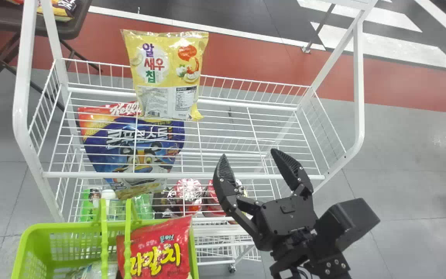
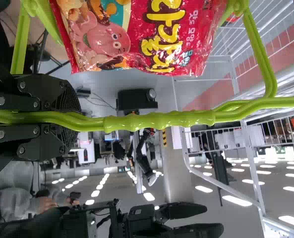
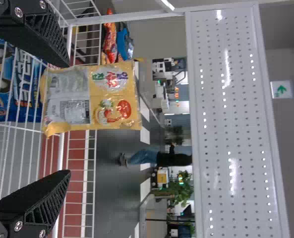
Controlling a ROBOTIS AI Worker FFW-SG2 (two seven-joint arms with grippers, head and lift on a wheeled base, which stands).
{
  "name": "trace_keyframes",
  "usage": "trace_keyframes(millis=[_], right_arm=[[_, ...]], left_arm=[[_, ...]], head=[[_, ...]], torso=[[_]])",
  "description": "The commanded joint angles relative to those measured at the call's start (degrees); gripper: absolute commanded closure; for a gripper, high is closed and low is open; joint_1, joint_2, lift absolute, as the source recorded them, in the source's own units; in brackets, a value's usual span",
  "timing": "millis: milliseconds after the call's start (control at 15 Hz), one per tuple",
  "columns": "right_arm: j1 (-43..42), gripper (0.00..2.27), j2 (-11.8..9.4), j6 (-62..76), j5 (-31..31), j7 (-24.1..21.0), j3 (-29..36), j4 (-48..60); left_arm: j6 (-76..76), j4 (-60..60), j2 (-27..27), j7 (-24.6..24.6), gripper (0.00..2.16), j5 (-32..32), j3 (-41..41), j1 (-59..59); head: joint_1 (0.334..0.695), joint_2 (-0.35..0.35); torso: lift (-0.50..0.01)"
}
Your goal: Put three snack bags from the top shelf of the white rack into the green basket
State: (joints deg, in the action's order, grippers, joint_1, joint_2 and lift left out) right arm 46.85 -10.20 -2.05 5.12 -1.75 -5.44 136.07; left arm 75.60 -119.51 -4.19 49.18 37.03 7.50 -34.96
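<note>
I count one rack (image 1: 21, 112), having one yellow bag (image 1: 168, 75) and one blue bag (image 1: 130, 136). One basket (image 1: 33, 229) is having one red bag (image 1: 161, 244).

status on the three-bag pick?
Partly done: red bag in the green basket, plus a partly hidden package, likely the second. In hand: left gripper holds the basket handle; right gripper open, empty. Remaining: yellow bag on the top shelf.
</note>
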Motion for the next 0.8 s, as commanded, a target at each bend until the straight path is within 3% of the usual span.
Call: trace_keyframes(millis=[0,267,733], right_arm=[[0.09,0.04,0.36,-2.48,0.06,0.08,0.43,0.16],[0.61,0.04,0.62,-3.36,-0.11,0.08,0.43,0.43],[0.70,0.04,0.62,-3.53,0.15,0.17,0.69,0.25]], left_arm=[[-0.05,-0.02,-0.03,0.30,1.51,-1.26,-1.17,0.06],[-0.05,-0.29,-0.03,0.48,1.51,-2.40,-2.49,-0.29],[-0.05,-1.52,0.32,0.39,1.51,-2.84,-2.57,-0.73]], head=[[0.695,-0.317],[0.695,-0.350],[0.695,-0.350]], torso=[[0.000],[0.000],[0.000]])
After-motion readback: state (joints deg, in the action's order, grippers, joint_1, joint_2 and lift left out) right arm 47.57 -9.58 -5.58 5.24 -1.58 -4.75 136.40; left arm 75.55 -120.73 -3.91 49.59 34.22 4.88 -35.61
